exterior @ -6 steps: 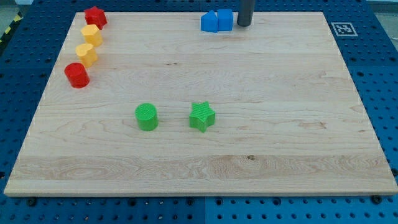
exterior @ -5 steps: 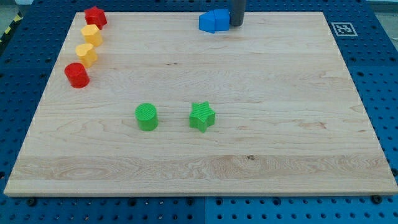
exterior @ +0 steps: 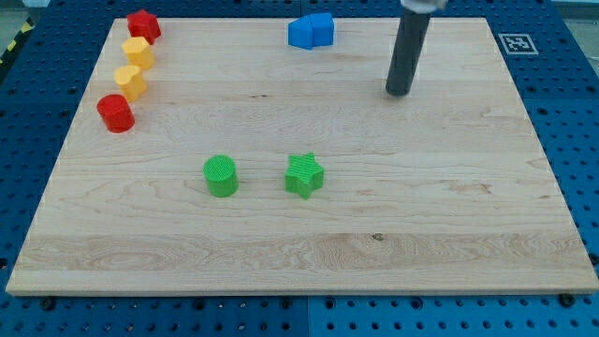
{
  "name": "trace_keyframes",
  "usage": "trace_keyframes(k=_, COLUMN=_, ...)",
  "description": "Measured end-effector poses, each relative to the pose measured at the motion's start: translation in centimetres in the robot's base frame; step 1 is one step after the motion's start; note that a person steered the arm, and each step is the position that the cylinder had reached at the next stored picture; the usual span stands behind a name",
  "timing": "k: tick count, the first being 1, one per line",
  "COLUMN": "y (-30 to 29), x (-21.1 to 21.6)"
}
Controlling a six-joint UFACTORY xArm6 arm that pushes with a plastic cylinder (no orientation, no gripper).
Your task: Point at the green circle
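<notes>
Green circle (exterior: 221, 175): one, beside one green star (exterior: 304, 175); my tip (exterior: 399, 93) well apart, no claw.

This is a robotics lab setup. A pale wooden board (exterior: 309, 243) lies on a blue perforated bench (exterior: 571, 84) with a regular grid of mounting holes, and a black-and-white fiducial marker (exterior: 517, 43) sits just right of the board's top right corner. Yellow-black hazard tape (exterior: 13, 45) shows at the view's left edge.

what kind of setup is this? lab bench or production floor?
Likely a lab bench: a wooden board on a blue perforated base plate, a printed fiducial marker at its corner, and small coloured blocks like the green circle.
</notes>
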State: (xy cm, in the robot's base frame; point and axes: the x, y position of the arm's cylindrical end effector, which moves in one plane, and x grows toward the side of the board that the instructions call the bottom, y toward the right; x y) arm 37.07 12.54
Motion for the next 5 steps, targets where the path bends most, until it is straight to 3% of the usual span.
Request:
trace_keyframes(k=2, y=0.0, x=0.0)
trace_keyframes(k=3, y=-5.9, x=0.2)
trace_keyframes(k=4, y=-16.6, x=2.0)
trace_keyframes(k=5, y=-23.8, x=7.1)
